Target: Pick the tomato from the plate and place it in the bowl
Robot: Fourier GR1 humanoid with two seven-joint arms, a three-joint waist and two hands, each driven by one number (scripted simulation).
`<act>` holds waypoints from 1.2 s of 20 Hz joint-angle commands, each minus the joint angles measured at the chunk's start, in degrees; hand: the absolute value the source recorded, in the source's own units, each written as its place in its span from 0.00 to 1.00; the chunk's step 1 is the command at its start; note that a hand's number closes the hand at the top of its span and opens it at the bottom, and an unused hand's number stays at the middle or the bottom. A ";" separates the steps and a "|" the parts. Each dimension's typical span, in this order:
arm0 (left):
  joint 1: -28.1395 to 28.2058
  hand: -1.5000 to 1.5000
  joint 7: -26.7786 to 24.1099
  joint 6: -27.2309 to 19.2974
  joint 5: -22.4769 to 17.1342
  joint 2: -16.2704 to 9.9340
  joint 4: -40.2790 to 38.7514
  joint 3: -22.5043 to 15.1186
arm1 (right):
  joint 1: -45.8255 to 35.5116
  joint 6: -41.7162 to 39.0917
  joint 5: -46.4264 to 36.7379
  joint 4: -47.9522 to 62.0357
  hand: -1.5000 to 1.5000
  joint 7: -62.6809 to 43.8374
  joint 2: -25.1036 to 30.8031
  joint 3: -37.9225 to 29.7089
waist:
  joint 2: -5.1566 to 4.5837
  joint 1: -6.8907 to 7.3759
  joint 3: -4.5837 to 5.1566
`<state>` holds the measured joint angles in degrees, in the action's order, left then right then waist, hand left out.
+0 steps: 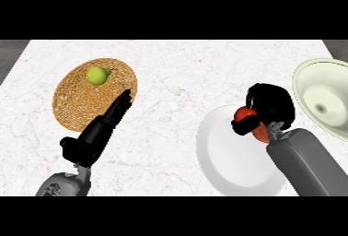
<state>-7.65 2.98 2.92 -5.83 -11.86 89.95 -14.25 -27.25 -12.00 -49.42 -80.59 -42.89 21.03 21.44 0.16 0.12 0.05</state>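
A red tomato [246, 113] sits inside my right hand [270, 107], whose black fingers and thumb curl round it above the far edge of the white plate [228, 156]. Much of the tomato is hidden by the hand. The pale green bowl [325, 99] lies at the right edge, just right of that hand. My left hand [102, 129] is at the left, fingers straight and pointing up over the near rim of a woven basket [78, 99].
The woven basket at the far left holds a green fruit [98, 75]. The white marbled counter [176, 69] spreads between basket and plate. A dark strip runs past the counter's left edge [8, 55].
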 commanded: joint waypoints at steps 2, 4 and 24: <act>-0.18 0.50 2.21 0.84 -1.30 -0.72 2.23 1.29 | -3.57 5.93 -4.52 -6.88 1.00 -3.67 0.70 -3.63 | 0.18 -0.21 -0.06; 1.05 0.50 -1.92 0.92 -0.15 -0.80 -0.94 1.69 | -3.58 6.63 -3.15 -12.68 1.00 -2.57 3.11 -6.85 | 0.21 -1.03 -0.02; 1.55 0.50 1.72 1.33 3.22 2.60 2.93 0.40 | -4.17 22.23 -8.92 6.66 1.00 12.19 11.95 -26.25 | -0.29 0.43 -0.08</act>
<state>-6.31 3.30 4.43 -3.26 -9.80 91.39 -13.56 -31.10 5.81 -56.22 -80.37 -35.61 30.54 -2.33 -0.13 0.40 -0.01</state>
